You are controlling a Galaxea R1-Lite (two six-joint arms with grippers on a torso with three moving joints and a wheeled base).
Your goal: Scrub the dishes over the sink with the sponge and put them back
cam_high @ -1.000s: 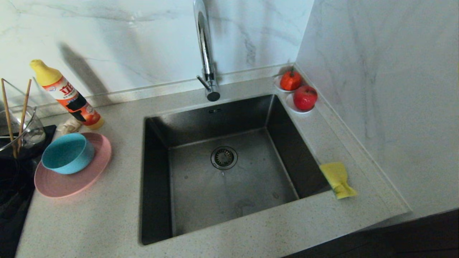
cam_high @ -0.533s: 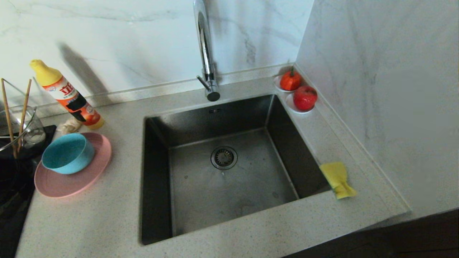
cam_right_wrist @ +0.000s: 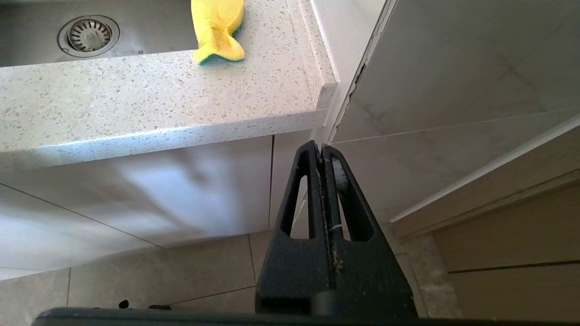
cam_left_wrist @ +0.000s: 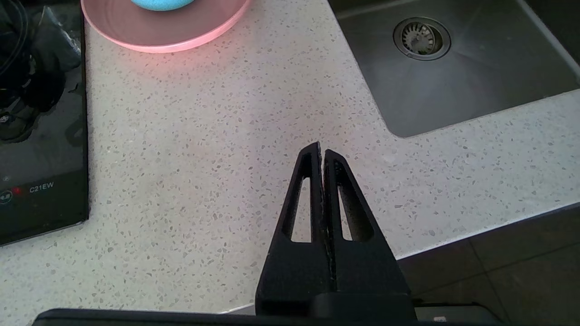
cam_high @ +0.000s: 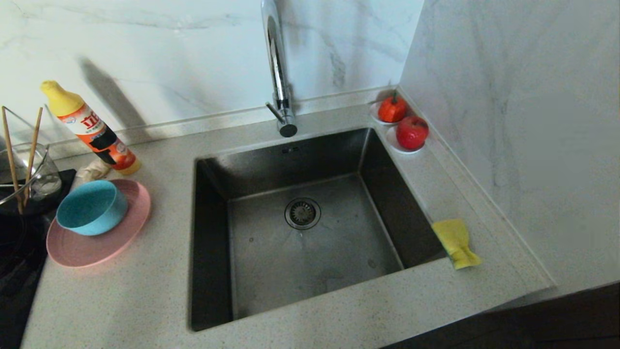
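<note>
At far left the chopsticks [cam_high: 22, 160] stand in a glass container [cam_high: 34, 172], exactly as a second ago. Beside them the teal bowl [cam_high: 92, 207] sits on the pink plate [cam_high: 104, 242], unmoved. The left pincer [cam_left_wrist: 322, 151] hangs over the counter [cam_left_wrist: 204, 158] near its front edge, fingers pressed together, empty. The sink [cam_high: 305, 232] looks unchanged. The sponge [cam_high: 456, 242] lies at its right rim, as before. The right pincer [cam_right_wrist: 321, 148] hangs above and just beyond the counter edge, closed tight, holding nothing.

Nothing has shifted across the head views: the sponge [cam_high: 456, 243], plate [cam_high: 97, 228] and bowl [cam_high: 91, 206] lie as before.
</note>
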